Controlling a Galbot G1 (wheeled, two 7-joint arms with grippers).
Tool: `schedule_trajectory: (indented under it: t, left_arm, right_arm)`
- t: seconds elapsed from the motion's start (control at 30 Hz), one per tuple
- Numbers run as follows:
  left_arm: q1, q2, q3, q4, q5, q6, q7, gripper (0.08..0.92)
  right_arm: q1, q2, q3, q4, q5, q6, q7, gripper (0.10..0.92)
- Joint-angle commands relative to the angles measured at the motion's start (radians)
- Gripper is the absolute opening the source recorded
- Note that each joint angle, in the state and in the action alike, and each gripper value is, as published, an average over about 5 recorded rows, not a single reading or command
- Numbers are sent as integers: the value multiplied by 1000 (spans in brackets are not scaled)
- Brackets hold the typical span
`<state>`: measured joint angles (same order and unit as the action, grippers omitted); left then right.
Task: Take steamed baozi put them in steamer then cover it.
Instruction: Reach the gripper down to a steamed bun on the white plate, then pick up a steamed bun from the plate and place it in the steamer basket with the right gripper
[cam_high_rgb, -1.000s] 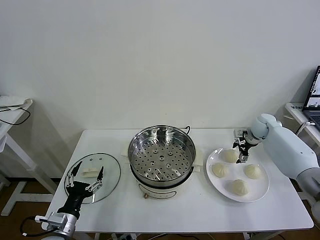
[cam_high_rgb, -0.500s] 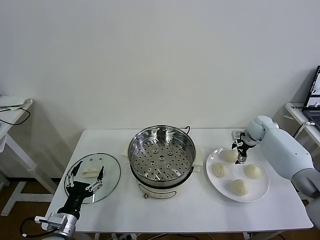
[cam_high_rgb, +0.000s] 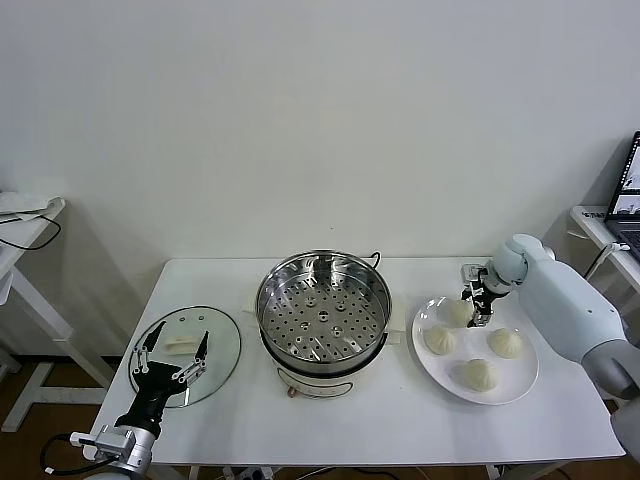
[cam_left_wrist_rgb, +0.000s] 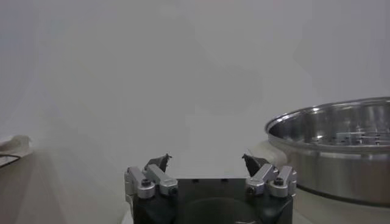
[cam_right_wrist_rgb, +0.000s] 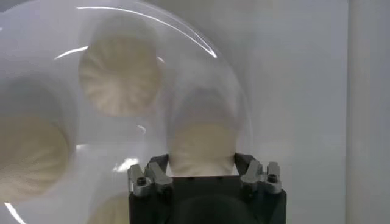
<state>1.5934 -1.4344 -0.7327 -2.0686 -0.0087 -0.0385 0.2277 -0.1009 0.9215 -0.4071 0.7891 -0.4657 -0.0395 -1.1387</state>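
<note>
white baozi (cam_right_wrist_rgb: 202, 143) between right gripper (cam_right_wrist_rgb: 202, 171) fingers

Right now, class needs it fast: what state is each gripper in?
Left gripper: open, holding nothing, above the glass lid.
Right gripper: closed around the rear baozi on the white plate.

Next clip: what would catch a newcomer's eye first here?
The shiny steamer stands empty at the table's middle. To its right, the right gripper has its fingers around the rear baozi on the white plate. The glass lid lies to the steamer's left.
</note>
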Motion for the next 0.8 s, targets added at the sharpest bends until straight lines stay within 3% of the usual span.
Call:
schedule_trajectory:
  t: [0.03, 0.43, 0.6, 0.8]
  left_arm:
    - [1, 0, 1, -1, 0, -1, 0, 823]
    - [6, 14, 0, -12, -3, 2, 0, 823]
    - [7, 19, 2, -16, -4, 5, 0, 823]
    - [9, 18, -1, -21, -4, 7, 0, 823]
  right_arm:
    - [1, -12, -7, 28, 8, 1, 1, 713]
    - [274, -277, -342, 397, 335, 27, -53, 696]
    - [525, -318, -552, 542, 441, 165, -103, 696]
    - [832, -248, -778, 642, 543, 357, -144, 696]
